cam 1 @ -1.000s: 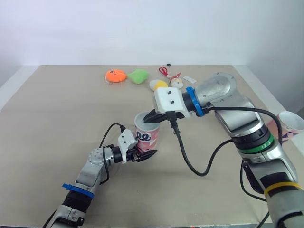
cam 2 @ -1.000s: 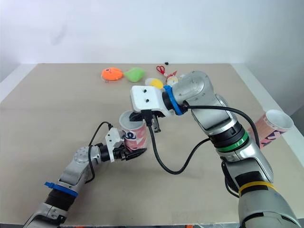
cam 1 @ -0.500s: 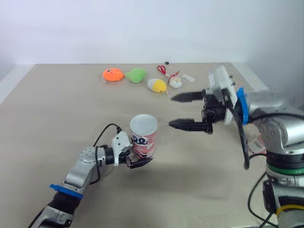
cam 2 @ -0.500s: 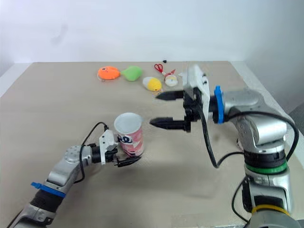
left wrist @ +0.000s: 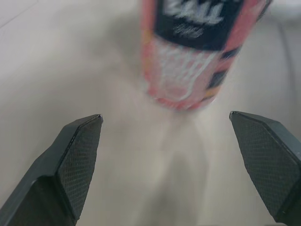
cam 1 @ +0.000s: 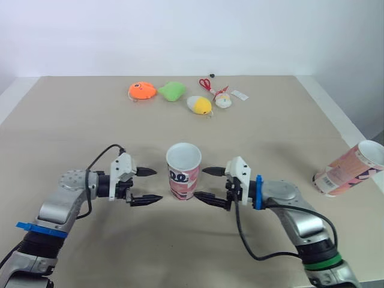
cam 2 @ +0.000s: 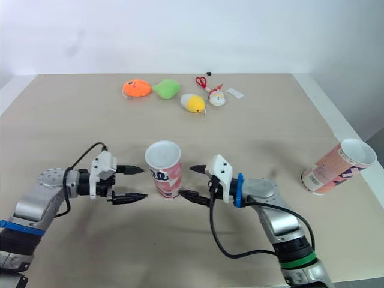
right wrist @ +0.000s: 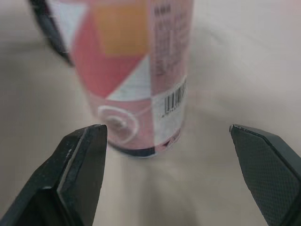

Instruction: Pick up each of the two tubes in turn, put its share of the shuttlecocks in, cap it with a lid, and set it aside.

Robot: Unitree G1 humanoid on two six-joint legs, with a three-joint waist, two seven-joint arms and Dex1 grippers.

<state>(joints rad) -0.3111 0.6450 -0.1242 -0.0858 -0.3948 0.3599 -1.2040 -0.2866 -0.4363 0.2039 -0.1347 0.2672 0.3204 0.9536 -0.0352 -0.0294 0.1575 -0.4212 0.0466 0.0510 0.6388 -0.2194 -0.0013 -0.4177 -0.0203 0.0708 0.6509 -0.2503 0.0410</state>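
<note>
Cardboard, light and crushable I judge: upright pink-and-white tube point(cam 1: 183, 174) wants a gentle mid-wall grip. My left gripper point(cam 1: 157, 185) and right gripper point(cam 1: 200, 183) flank it, both spread.

The left gripper point(cam 1: 157, 185) no longer holds the tube point(cam 1: 183, 174) and sits open just left of it. The right gripper point(cam 1: 200, 183) now sits low, open, just right.

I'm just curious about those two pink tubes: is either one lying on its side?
No, the tube at the robot's far right stands upright; the other tube stands upright too, between the left gripper and right gripper.
</note>
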